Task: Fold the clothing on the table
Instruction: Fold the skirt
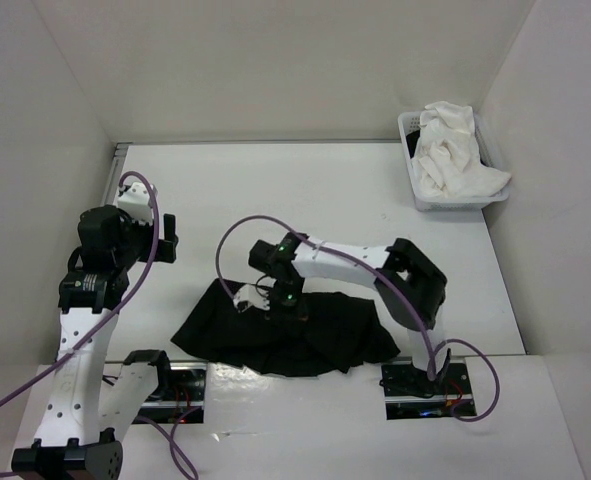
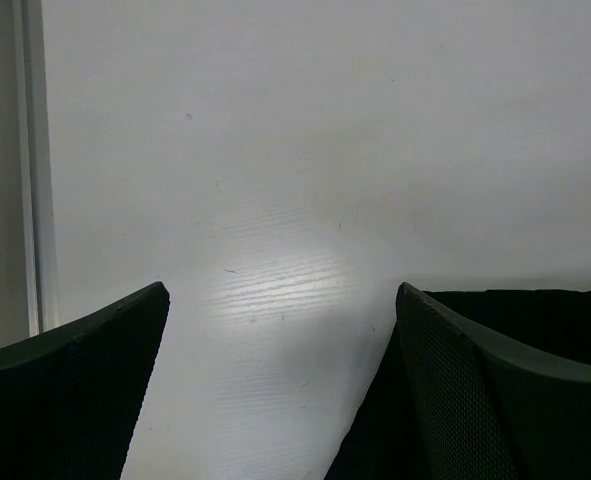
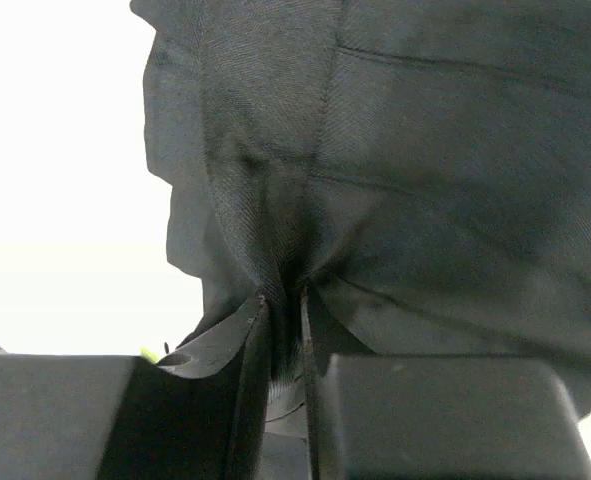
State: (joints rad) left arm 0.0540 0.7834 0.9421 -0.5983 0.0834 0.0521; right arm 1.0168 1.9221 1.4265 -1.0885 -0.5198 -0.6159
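1. The black pleated skirt of soft matte fabric lay rumpled on the large flat white surface. It sat close to the near edge, between the two arm bases, spread in a wide, uneven shape.
2. The right pincer was down at the skirt's far edge, near the middle. In the right wrist view, the right pincer was pressed together on a bunched ridge of the skirt, with cloth gathered into the narrow gap.
3. The left pincer was spread wide and held nothing. It was over bare surface, left of the skirt and apart from it. In the left wrist view, the left pincer framed mostly white tabletop, with some black cloth at the lower right.
4. A small white plastic basket stood at the far right corner, holding a crumpled white cloth, well apart from the skirt.
5. Progress, as a judgement: no finished fold was visible, and the skirt read as one loose layer. One edge was gripped, so the first fold looked barely begun. Carrying that edge across, then any further folds and smoothing, were left to do.
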